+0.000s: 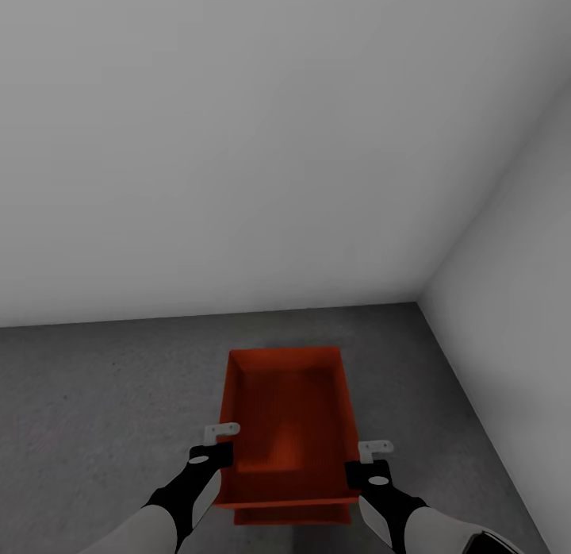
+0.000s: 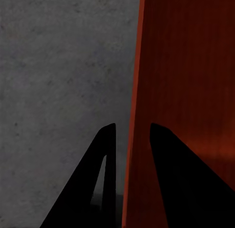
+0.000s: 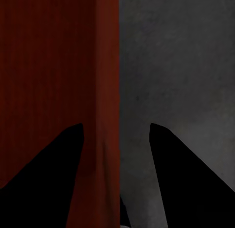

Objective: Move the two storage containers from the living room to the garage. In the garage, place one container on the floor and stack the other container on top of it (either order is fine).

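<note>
— Orange-red bin (image 1: 289, 403) down on grey concrete floor (image 1: 95, 395), near the white wall corner (image 1: 420, 300); second bin's edge (image 1: 293, 516) peeking from beneath.
— And the grip?
— Left gripper (image 2: 128, 132) straddling one side wall, right gripper (image 3: 116, 132) straddling the other; jaws spread, not pinching.

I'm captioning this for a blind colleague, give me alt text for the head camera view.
Two black grippers, left and right, straddle the side walls of an orange-red open-top container above a second one's edge, on a grey concrete floor near a white-walled corner.
</note>
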`<state>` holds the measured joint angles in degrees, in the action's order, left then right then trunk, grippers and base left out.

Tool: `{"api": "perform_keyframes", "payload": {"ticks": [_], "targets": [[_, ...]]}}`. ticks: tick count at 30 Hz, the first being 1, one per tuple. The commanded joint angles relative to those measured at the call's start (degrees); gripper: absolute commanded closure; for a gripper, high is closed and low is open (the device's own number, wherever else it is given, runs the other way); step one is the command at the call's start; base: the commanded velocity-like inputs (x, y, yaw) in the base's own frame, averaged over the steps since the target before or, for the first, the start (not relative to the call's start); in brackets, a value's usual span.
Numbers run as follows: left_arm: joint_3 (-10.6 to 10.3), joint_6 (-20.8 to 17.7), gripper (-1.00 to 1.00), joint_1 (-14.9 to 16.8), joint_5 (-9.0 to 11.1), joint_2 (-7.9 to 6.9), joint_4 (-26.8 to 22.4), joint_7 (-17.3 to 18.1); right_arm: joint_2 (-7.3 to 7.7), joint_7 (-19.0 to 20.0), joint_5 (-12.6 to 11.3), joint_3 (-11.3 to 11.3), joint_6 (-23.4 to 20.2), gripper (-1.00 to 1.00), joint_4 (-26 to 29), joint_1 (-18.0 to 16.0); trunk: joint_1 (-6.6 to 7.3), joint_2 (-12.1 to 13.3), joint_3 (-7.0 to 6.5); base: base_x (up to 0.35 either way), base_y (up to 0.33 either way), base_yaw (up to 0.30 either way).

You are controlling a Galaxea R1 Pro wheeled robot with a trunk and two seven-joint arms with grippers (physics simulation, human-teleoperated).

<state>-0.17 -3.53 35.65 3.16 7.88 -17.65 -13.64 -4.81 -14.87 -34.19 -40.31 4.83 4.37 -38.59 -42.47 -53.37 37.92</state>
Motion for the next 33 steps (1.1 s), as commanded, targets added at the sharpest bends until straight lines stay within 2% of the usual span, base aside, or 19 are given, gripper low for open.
{"api": "perform_keyframes", "payload": {"ticks": [1, 21, 33], "targets": [[0.61, -0.42, 1.00, 0.03, 0.09, -0.05, -1.59, -0.77, 0.02, -0.69, -0.88, 1.81, 0.01, 1.00, -1.99, 0.01, 0.00, -0.04, 0.05, 0.000, 0.000, 0.000], [0.59, -0.42, 1.00, 0.03, 0.09, -0.03, -1.65, -0.77, 0.06, -0.69, -0.88, 1.86, 0.01, 1.00, -1.99, 0.01, 0.00, -0.04, 0.05, 0.000, 0.000, 0.000], [0.61, -0.42, 1.00, 0.03, 0.09, 0.03, -1.60, -0.77, 0.24, -0.69, -0.88, 1.81, 0.01, 1.00, -1.99, 0.01, -2.64, -4.85, 2.20, 0.000, 0.000, 0.000]]}}
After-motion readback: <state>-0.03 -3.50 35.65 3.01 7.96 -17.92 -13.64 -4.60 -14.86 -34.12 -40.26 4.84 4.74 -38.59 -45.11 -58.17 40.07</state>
